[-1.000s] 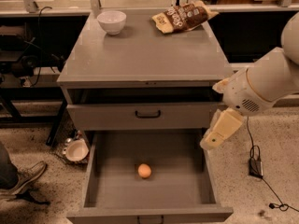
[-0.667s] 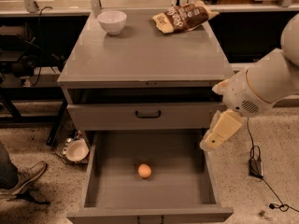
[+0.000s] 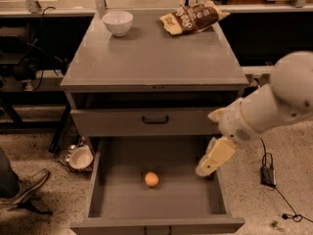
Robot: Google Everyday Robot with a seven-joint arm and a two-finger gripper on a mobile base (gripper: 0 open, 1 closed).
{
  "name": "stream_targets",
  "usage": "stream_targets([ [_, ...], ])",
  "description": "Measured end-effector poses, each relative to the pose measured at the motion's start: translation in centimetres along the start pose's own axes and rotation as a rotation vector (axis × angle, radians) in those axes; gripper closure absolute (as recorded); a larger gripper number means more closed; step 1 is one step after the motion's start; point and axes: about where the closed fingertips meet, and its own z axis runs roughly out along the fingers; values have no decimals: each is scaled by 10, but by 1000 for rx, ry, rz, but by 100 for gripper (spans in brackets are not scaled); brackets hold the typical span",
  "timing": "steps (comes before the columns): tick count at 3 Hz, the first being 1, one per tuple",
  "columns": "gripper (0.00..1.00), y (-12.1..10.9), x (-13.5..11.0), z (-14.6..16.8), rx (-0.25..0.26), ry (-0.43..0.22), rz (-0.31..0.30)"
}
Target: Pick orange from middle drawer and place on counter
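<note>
The orange (image 3: 151, 179) lies on the grey floor of the open middle drawer (image 3: 122, 199), near its centre. The counter (image 3: 151, 58) is the cabinet's flat grey top above it. My gripper (image 3: 211, 161) hangs from the white arm at the right, over the drawer's right wall, to the right of the orange and slightly above it. It holds nothing.
A white bowl (image 3: 118, 22) stands at the counter's back left and a brown chip bag (image 3: 191, 17) at the back right. A drawer front with a black handle (image 3: 155, 119) sits above the open drawer. A person's shoe (image 3: 22, 186) and a small bowl (image 3: 79, 157) are on the floor at left; cables lie at right.
The arm and gripper have shifted slightly left, toward the drawer. The orange has not moved.
</note>
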Motion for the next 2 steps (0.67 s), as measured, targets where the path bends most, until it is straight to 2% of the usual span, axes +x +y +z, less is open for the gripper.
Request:
stream_targets([
  [1,0,23,28,114,-88,-62,93],
  [2,0,17,40,183,-72,-116,170],
])
